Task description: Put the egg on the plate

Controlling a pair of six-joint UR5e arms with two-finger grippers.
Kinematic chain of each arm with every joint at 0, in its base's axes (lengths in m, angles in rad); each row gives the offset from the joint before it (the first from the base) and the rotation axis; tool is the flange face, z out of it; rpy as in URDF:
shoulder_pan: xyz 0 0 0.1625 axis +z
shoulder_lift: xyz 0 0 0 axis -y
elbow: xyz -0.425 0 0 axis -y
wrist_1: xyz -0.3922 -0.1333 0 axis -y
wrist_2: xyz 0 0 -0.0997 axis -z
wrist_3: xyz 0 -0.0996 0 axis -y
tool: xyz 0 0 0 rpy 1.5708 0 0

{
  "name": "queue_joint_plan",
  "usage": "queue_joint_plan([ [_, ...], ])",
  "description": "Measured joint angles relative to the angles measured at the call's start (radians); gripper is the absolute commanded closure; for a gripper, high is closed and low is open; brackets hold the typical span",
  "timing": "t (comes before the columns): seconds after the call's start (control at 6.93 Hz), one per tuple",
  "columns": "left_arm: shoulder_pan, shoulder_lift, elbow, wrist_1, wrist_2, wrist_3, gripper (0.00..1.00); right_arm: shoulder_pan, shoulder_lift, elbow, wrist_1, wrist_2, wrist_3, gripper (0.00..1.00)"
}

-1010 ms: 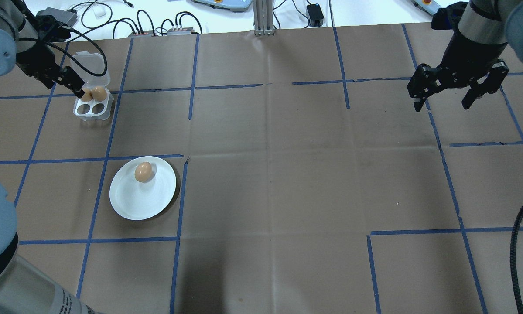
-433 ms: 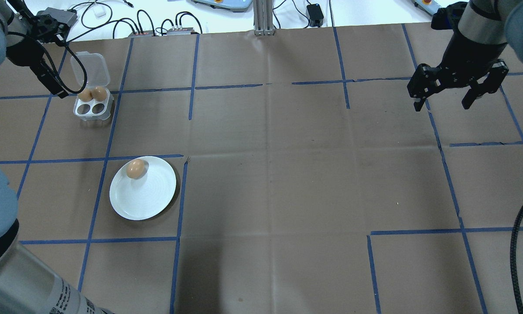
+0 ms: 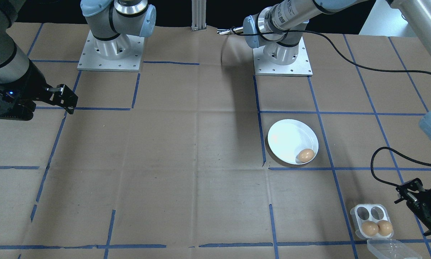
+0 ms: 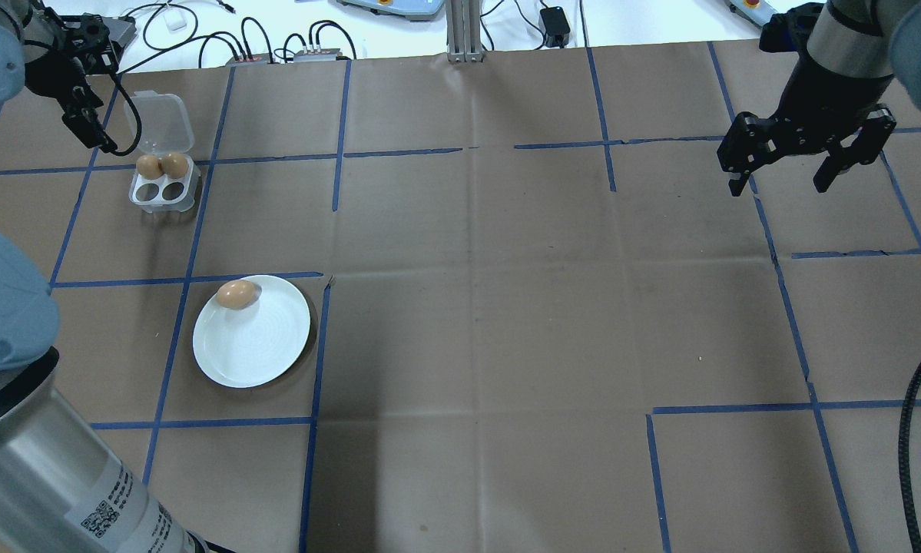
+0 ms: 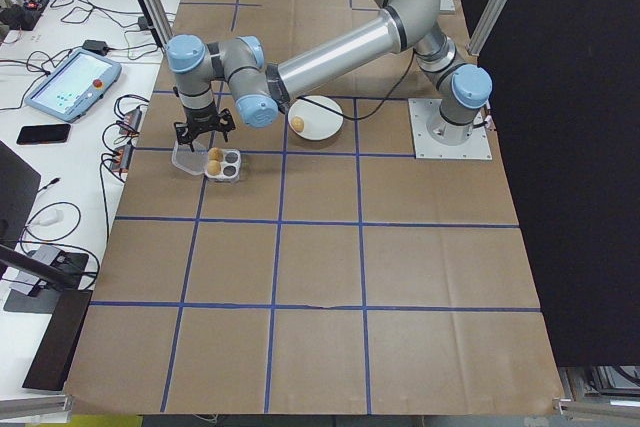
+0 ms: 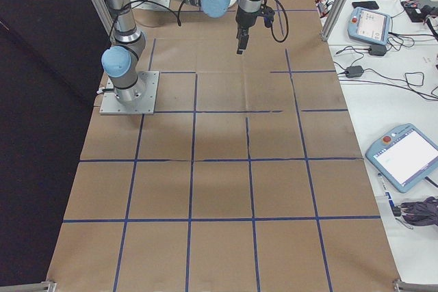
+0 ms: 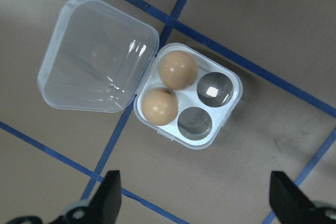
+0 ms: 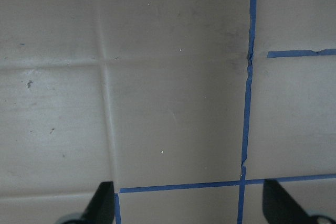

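The white plate (image 4: 259, 349) lies at the table's left, with one brown egg (image 4: 236, 295) resting at its far rim; both show again in the front view, plate (image 3: 286, 136) and egg (image 3: 306, 155). Two more eggs (image 7: 178, 70) (image 7: 159, 106) sit in the clear egg tray (image 4: 186, 189), whose other two cups are empty. My left gripper (image 7: 197, 195) hangs above and to the far left of the tray, open and holding nothing. Far to the right my right gripper (image 4: 781, 183) is open and empty above bare paper.
The tray's clear lid (image 7: 97, 56) lies open flat beside it. Brown paper with blue tape lines (image 4: 472, 307) covers the table. Cables and small boxes (image 4: 276, 42) lie past the far edge. A black cable (image 3: 384, 158) loops off the left wrist.
My left gripper has pulled back from the egg tray, moving toward the far left. The egg on the plate has rolled left toward the rim. The right arm has not moved.
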Motion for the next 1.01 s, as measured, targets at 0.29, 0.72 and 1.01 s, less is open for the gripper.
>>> queue_joint_plan([
  [0.29, -0.006, -0.061, 0.018, 0.004, -0.005, 0.003, 0.00, 0.000, 0.000, 0.000, 0.000, 0.000, 0.000, 0.00],
  [0.72, -0.005, -0.112, 0.023, 0.012, -0.004, 0.018, 0.00, 0.000, 0.000, 0.000, 0.000, 0.000, 0.000, 0.00],
  [1.01, -0.003, -0.131, 0.024, 0.014, -0.003, 0.040, 0.01, 0.000, 0.000, 0.000, 0.000, 0.000, 0.000, 0.00],
])
